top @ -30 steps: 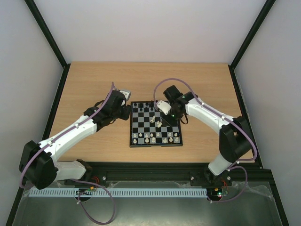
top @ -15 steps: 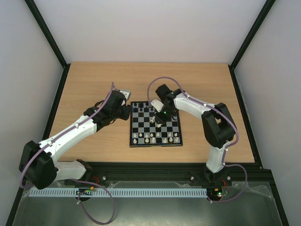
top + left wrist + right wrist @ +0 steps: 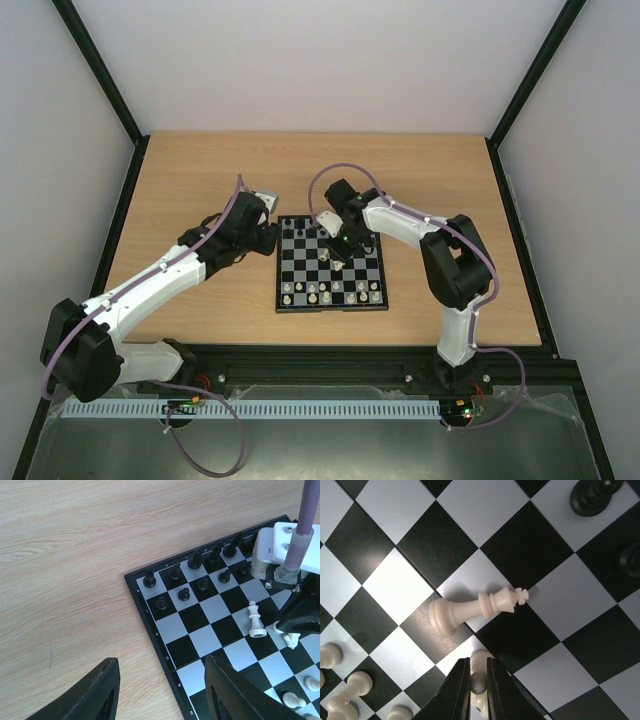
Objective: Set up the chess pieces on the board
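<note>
The right gripper pinched a small cream chess piece on the board, a taller cream piece just beyond its fingertips. The left gripper hung open over the board's edge.

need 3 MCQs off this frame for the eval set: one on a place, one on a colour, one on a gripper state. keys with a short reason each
1. Where is the left gripper?
A) by the edge of the board, largely over the table
B) above the board's centre
C) at the table's far right corner

2. What colour is the tall piece alone in mid-board?
A) black
B) white
C) red

3. What state is the right gripper in?
A) wide open, empty
B) shut on a black piece
C) shut on a small white piece

Key:
1 A, the left wrist view shows mostly wood and only the board's corner between its fingers.
2 B, it is cream-white against the squares.
3 C, the right wrist view shows its fingers pinching a pale piece.
</note>
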Tool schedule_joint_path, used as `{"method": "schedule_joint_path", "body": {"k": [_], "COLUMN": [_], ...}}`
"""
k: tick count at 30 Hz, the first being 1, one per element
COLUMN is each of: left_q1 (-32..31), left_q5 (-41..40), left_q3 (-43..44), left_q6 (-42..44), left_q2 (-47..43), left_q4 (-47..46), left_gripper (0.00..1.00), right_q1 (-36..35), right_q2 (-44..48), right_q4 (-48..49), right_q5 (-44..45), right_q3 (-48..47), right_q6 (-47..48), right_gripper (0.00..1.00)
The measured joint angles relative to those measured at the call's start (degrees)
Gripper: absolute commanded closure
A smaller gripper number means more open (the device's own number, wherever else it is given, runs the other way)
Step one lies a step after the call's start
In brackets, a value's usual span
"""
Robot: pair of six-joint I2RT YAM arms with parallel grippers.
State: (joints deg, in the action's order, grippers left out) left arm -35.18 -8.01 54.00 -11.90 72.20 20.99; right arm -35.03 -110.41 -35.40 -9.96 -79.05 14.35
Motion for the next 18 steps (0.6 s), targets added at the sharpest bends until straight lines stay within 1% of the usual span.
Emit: {"method": "schedule_joint_path", "body": {"k": [12,15,18], "left_q1": [0.0,0.0,0.0], "left_q5": [0.4,0.5,0.5], "left_q3": [0.0,0.0,0.0], "left_q6": [0.0,0.0,0.0], "left_q2": [0.9,0.9,0.9], "left_q4": [0.2,0.3,0.4], "left_gripper": [0.52,0.52,0.52], "right_q1": [-0.2,-0.2,-0.2], "right_q2": [0.6,3.4,8.6], "right_q4": [0.4,1.1,1.6], "right_q5": [1.6,1.9,1.8], "right_q3": [-0.2,0.3,2.2], "right_q6": [-0.3,0.0,0.4], "right_gripper": [0.96,0.97,0.97]}}
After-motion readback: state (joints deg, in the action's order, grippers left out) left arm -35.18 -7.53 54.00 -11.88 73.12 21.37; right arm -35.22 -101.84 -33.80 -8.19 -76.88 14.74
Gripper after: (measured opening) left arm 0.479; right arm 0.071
